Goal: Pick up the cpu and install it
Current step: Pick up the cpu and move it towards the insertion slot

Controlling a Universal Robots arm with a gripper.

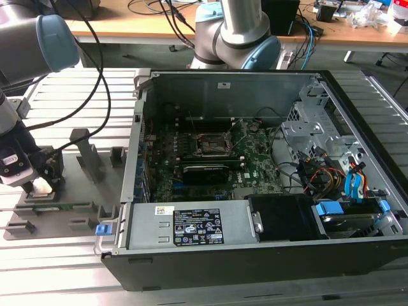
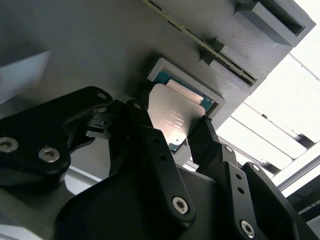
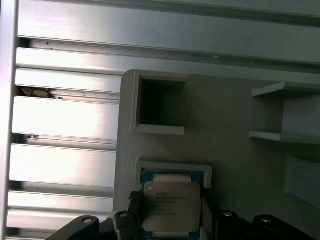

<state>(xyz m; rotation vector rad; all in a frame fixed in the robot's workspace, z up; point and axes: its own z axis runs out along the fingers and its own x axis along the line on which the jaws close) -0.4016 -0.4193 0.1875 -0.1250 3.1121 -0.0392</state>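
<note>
Grey printed fixture tray (image 1: 89, 185) to start with, parked on the slatted aluminium table (image 1: 64, 274) at 9 o'clock from the open PC case (image 1: 255, 261) in the exterior view. Got a few pockets and slots moulded in.

Spotted the cpu (image 3: 172, 202) lying flat in a shallow square pocket (image 3: 175, 166) of that tray, silver lid up, green board edge peeking out around it in both wrist views. Not lifted out yet. Gripper (image 2: 172, 127) clenched on the cpu, black fingers (image 2: 150, 135) snug against two opposite edges. Down low over the tray in the exterior view, on the arm (image 1: 25, 44) reaching in from 10 o'clock.

Just beside the chip's pocket, noticed a second square recess (image 3: 160, 102), deeper and dark inside. Also a long green memory stick (image 1: 54, 206) resting in a slot at 6 o'clock from the gripper.

Over in the case, well apart from the chip: green motherboard (image 1: 255, 169) on the floor, black socket frame (image 1: 213, 145) near the middle, labelled power supply (image 1: 191, 226) along the 6 o'clock wall, blue-tabbed drive caddy (image 1: 357, 217) plus tangled coloured cables (image 1: 319, 175) round 4 o'clock.
</note>
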